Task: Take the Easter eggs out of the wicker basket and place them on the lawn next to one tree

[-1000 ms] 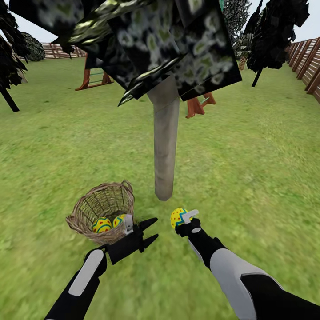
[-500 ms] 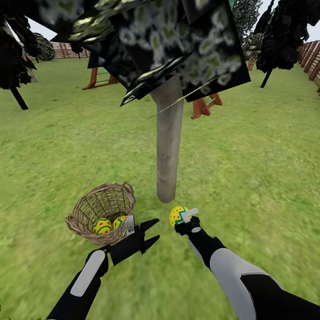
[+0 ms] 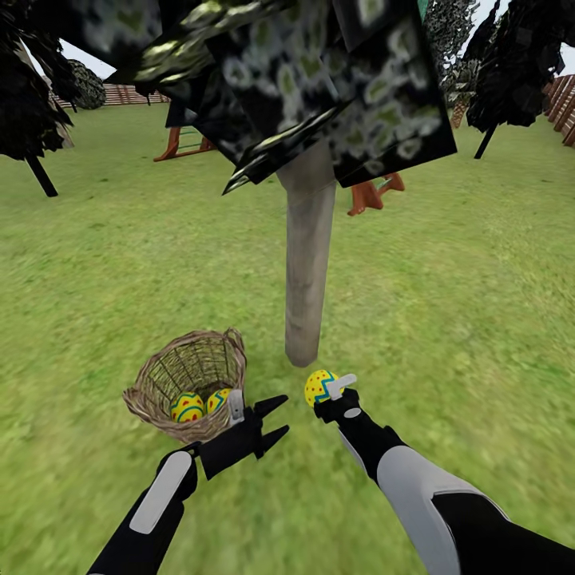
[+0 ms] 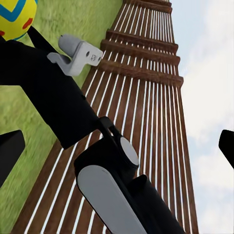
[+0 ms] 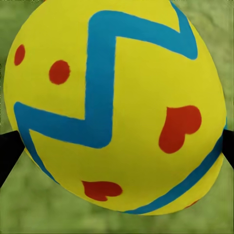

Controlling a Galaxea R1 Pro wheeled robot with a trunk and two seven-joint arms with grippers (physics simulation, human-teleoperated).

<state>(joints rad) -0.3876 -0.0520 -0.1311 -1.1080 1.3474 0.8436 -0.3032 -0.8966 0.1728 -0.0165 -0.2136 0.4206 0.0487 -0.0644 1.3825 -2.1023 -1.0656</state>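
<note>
The right pincer [image 3: 326, 390] is clamped on one egg [image 3: 318, 388], held low over the lawn [image 3: 447, 319] just short of the tree [image 3: 307, 271] trunk's foot. In the right wrist view that egg [image 5: 114, 105] bulges between the two dark fingers, which press it at opposite sides near its widest part. The left pincer [image 3: 275, 419] hangs spread and empty just beside the basket [image 3: 160, 383], on its tree side; in the left wrist view its fingertips [image 4: 9, 153] stand wide apart with the right arm and fence beyond.

The basket sits on the grass near the trunk, tipped a little toward the robot, with two eggs [image 3: 198, 404] lying side by side, touching, against its near wall.

The eggs look smooth, hard and rounded, so likely light but slippery; a grip off the widest girth could squirt one out. Taking each across its middle, fingers on opposite flanks, seems safest. The wicker looks light, and may shift or tip if nudged while reaching in.

Farther off stand a wooden playset [image 3: 180, 142], darker trees [image 3: 32, 104] and a slatted fence [image 3: 120, 94].
</note>
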